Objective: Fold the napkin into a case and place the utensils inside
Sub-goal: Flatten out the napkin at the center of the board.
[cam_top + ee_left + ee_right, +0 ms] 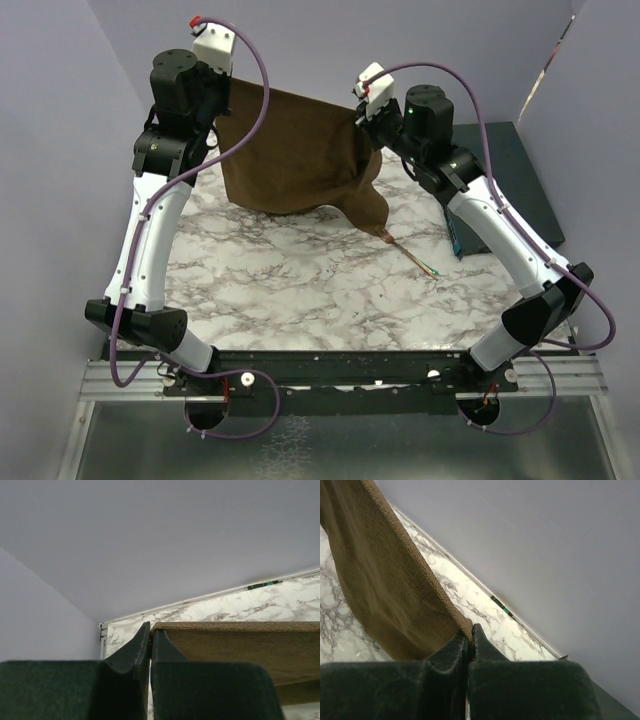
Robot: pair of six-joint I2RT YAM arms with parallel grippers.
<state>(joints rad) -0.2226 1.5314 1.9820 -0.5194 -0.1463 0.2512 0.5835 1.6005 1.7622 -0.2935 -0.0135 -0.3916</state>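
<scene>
A: Overhead: marble surface [280, 300]; napkin [290, 150] hangs above it, spread between left pincer [228, 85] and right pincer [362, 110].
B: Wrist views: both clenched on the napkin's top edge. The fork [412, 256], seen overhead only, lies at its drooping corner.

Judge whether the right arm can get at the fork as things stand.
Probably not: the right gripper is shut on the hanging napkin, whose low corner seems to reach the fork.

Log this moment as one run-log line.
left tool: shut on napkin corner | right tool: shut on napkin corner | napkin: hanging between both tools, not folded | fork: on table, outside napkin
</scene>
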